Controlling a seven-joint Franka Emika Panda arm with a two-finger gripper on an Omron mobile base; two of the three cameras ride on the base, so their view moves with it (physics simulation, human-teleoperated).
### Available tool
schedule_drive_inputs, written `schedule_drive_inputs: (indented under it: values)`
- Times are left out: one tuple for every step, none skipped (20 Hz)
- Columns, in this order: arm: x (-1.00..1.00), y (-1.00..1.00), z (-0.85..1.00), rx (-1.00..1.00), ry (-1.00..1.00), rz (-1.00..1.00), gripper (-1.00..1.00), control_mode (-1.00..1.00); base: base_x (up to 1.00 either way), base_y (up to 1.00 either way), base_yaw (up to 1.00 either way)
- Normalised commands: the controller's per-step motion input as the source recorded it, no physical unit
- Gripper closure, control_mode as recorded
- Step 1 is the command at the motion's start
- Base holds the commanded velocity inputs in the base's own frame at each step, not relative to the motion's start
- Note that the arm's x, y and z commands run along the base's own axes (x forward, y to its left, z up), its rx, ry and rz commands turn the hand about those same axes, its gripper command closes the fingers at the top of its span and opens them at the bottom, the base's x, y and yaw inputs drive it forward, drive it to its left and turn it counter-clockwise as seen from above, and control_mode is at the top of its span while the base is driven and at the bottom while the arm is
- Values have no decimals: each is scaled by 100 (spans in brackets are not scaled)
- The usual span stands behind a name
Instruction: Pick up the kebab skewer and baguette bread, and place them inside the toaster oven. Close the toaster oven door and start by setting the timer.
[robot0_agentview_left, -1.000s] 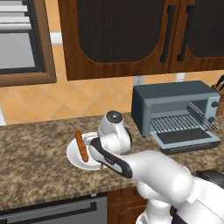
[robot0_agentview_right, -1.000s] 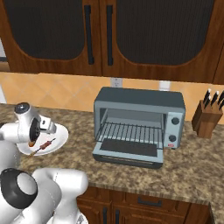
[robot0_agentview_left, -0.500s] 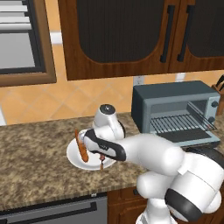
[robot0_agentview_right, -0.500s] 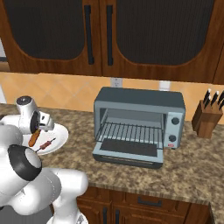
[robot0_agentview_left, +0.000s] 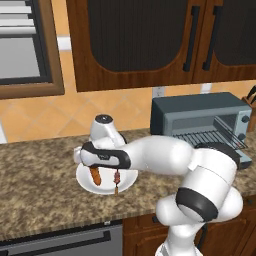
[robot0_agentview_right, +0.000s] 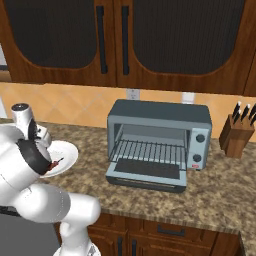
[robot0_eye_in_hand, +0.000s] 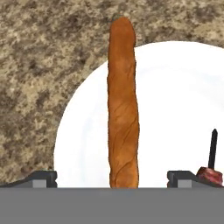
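With the jaws spread wide over the white plate (robot0_eye_in_hand: 175, 96) on the worktop (robot0_agentview_left: 35, 200), straddling the baguette (robot0_eye_in_hand: 123, 105), the risk is that the nearby kebab skewer (robot0_eye_in_hand: 211, 157), just beside one fingertip, gets knocked or rolls away as they descend.

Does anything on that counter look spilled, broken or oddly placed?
Nothing spilled or broken. The baguette bread pokes past the white plate rim, beside the kebab skewer. The toaster oven door hangs open.
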Motion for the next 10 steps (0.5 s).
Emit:
schedule_drive_inputs:
  values:
    - [0,26,-23,0,4,0,-100,-100,0,0,0]
    - [0,34,-26,0,4,0,-100,-100,0,0,0]
    - [3,26,-28,0,1,0,-100,-100,0,0,0]
    - [16,29,-20,0,1,0,-100,-100,0,0,0]
    - [19,32,-12,0,2,0,-100,-100,0,0,0]
    - [7,28,-16,0,3,0,-100,-100,0,0,0]
    - [12,15,-28,0,0,0,-100,-100,0,0,0]
    - [16,0,-17,0,0,0,-100,-100,0,0,0]
    - [21,0,-4,0,0,0,-100,-100,0,0,0]
    - [33,-16,-1,0,0,0,-100,-100,0,0,0]
